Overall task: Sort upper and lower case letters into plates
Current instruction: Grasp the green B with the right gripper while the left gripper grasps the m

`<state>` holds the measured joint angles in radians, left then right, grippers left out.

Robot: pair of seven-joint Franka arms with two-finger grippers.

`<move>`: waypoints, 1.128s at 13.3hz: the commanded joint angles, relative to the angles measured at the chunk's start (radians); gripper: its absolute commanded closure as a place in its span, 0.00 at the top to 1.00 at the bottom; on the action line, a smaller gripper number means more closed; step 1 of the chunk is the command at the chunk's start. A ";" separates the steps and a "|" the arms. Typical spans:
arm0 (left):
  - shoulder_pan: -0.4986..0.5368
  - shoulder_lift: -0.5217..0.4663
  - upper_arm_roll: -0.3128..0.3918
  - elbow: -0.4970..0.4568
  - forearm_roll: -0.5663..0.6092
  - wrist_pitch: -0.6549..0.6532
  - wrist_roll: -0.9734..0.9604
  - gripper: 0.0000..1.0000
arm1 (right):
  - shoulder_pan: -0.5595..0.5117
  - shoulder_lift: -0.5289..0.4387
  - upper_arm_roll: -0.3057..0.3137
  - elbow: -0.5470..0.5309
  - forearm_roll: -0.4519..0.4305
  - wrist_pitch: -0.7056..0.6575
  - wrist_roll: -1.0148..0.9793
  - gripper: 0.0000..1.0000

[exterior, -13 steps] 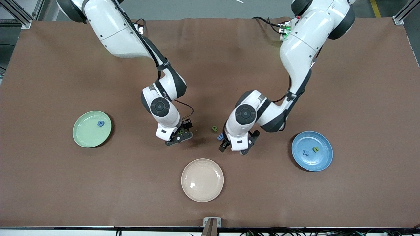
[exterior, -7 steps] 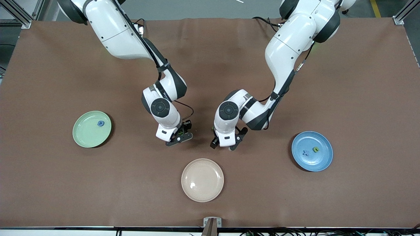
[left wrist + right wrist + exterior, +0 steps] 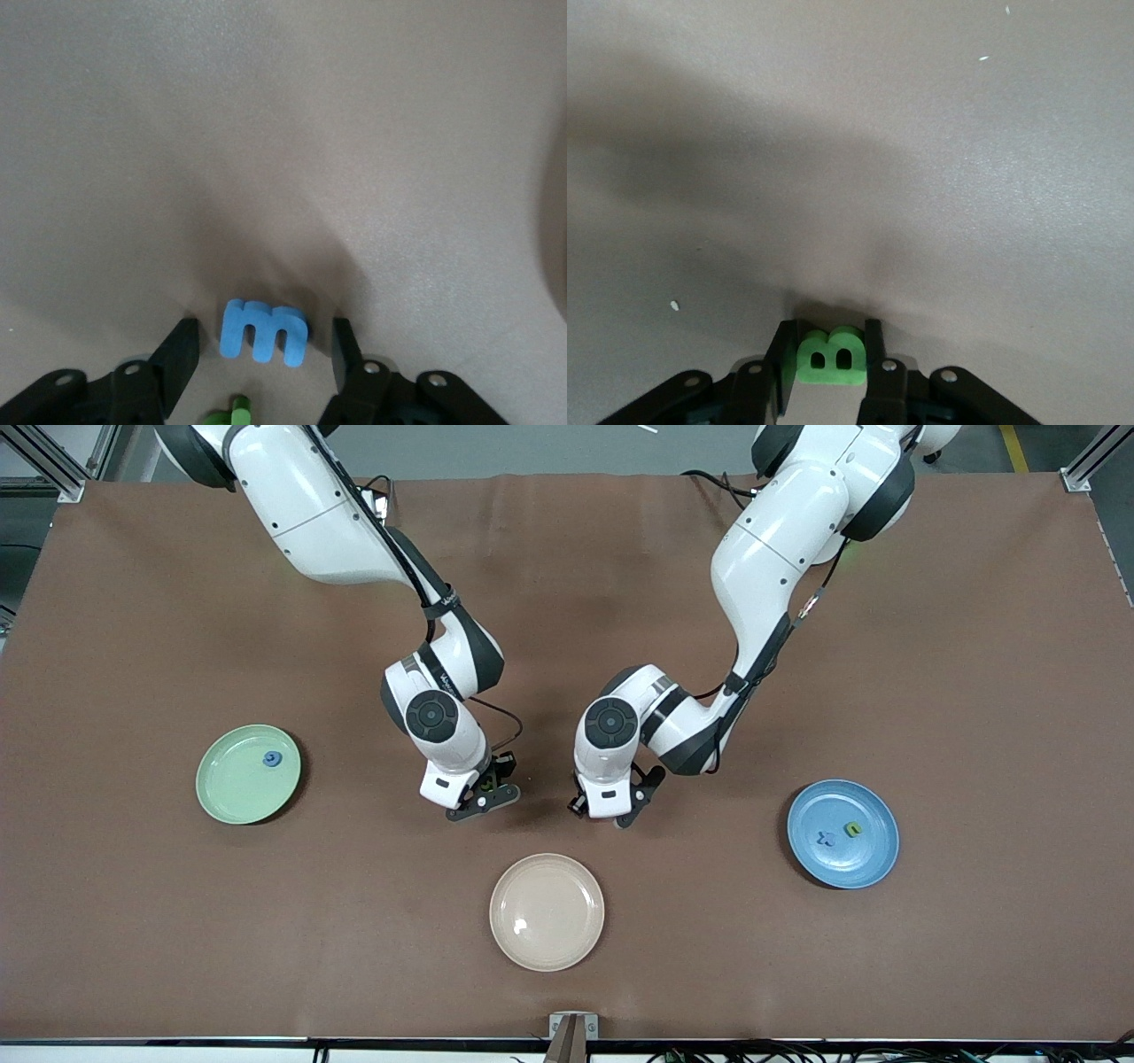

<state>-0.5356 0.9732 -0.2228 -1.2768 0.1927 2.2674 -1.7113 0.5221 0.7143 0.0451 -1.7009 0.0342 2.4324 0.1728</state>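
Matt brown table covering (image 3: 974,646), foam-like blue letter (image 3: 263,330), glossy white plastic arm shells.

Two end effectors low over mid-desk, two of the three plates nearer the camera.
Right end effector (image 3: 483,793) and left end effector (image 3: 607,808) side by side above brown desk (image 3: 974,646); one blue letter (image 3: 272,759) in mint plate (image 3: 232,797), blue letter X (image 3: 827,838) and green letter (image 3: 853,829) in sky blue plate (image 3: 873,864); beige plate (image 3: 547,911) nearest camera.

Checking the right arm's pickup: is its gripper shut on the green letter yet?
Shut: in the right wrist view, both fingers of the right gripper press against the green letter B.
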 commanded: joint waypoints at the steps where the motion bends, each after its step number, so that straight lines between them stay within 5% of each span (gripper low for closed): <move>1: -0.004 0.016 0.011 0.030 -0.001 -0.034 -0.010 0.43 | 0.007 0.007 -0.007 0.004 -0.014 -0.001 0.019 0.23; 4: -0.004 0.006 0.013 0.027 0.014 -0.058 0.002 0.01 | -0.017 -0.027 -0.007 -0.009 -0.011 -0.025 0.017 0.23; 9: 0.100 -0.088 0.017 0.016 0.020 -0.132 0.042 0.00 | -0.144 -0.254 -0.007 -0.095 -0.013 -0.240 0.002 0.23; 15: 0.293 -0.235 0.013 -0.140 0.069 -0.132 0.149 0.00 | -0.454 -0.449 -0.005 -0.325 -0.013 -0.237 -0.246 0.23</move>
<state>-0.2974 0.8286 -0.2026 -1.2870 0.2284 2.1346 -1.6082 0.1668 0.3322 0.0153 -1.9150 0.0331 2.1683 0.0047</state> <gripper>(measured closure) 0.590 0.652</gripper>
